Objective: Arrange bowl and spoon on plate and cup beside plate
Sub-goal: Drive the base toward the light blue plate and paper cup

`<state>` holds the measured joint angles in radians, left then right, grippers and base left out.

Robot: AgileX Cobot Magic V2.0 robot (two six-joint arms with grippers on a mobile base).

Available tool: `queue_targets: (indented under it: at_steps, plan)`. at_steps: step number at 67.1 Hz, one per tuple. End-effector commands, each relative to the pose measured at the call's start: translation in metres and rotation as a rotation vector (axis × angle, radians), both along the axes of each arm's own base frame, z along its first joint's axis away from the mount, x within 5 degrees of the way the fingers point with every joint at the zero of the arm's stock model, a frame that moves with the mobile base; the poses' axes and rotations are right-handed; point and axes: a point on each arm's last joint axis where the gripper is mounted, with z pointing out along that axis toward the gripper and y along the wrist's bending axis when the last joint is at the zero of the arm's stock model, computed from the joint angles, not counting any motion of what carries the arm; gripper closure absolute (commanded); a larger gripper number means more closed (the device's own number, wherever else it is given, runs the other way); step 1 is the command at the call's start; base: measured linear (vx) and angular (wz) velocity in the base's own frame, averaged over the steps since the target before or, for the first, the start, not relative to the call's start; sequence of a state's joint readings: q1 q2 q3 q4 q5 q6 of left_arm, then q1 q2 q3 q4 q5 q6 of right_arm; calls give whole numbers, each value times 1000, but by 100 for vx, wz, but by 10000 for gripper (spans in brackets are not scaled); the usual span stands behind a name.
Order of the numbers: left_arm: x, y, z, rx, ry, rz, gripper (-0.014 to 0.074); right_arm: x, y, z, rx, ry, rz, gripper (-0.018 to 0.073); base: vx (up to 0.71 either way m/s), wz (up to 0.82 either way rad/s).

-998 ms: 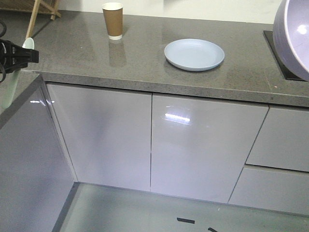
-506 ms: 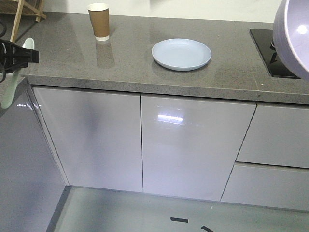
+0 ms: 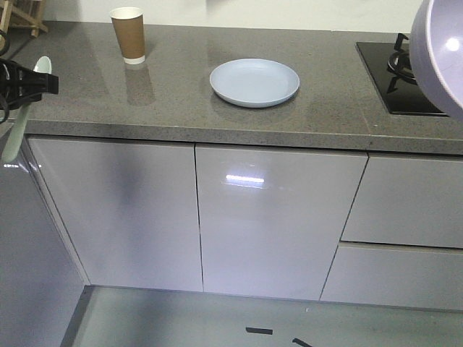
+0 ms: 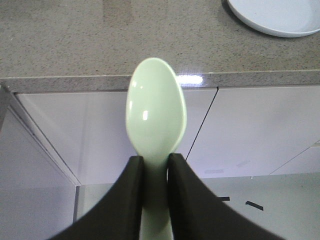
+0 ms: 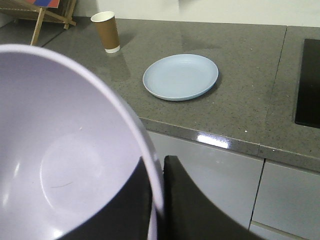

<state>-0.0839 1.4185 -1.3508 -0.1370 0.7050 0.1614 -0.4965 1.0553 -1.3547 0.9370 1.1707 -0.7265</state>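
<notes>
The pale blue plate (image 3: 255, 82) lies on the grey counter (image 3: 181, 108), also seen in the right wrist view as the plate (image 5: 180, 77). The brown paper cup (image 3: 129, 34) stands upright at the back left of the plate, apart from it. My left gripper (image 4: 155, 160) is shut on the mint-green spoon (image 4: 156, 115), held in the air before the counter's front edge, left of the cup. My right gripper (image 5: 158, 162) is shut on the rim of the lilac bowl (image 5: 60, 150), which fills the right edge of the front view as the bowl (image 3: 438, 50).
A black gas hob (image 3: 396, 69) is set into the counter at the right. Glossy cabinet doors (image 3: 275, 217) run below the counter edge. A wooden frame (image 5: 40, 12) stands at the far left back corner.
The whole scene has slid left in the front view: cup, plate and counter shifted left and the hob came into view. Both held objects keep their places in the frame.
</notes>
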Motion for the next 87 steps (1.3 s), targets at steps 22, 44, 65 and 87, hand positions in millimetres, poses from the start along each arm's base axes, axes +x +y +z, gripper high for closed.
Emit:
queue_targets:
  at_steps: [22,44,65,87]
  plan:
    - [-6,0,23,-32,-113,11,602,-5,4,17,20,-98,-9,564,3,-4]
    - [-6,0,23,-32,-113,11,602,-5,4,17,20,-98,-9,564,1,0]
    - [-6,0,23,-32,-113,11,602,-5,4,17,20,-98,-9,564,1,1]
    - [-6,0,23,-32,-113,11,602,-5,4,17,20,-98,-9,564,1,0]
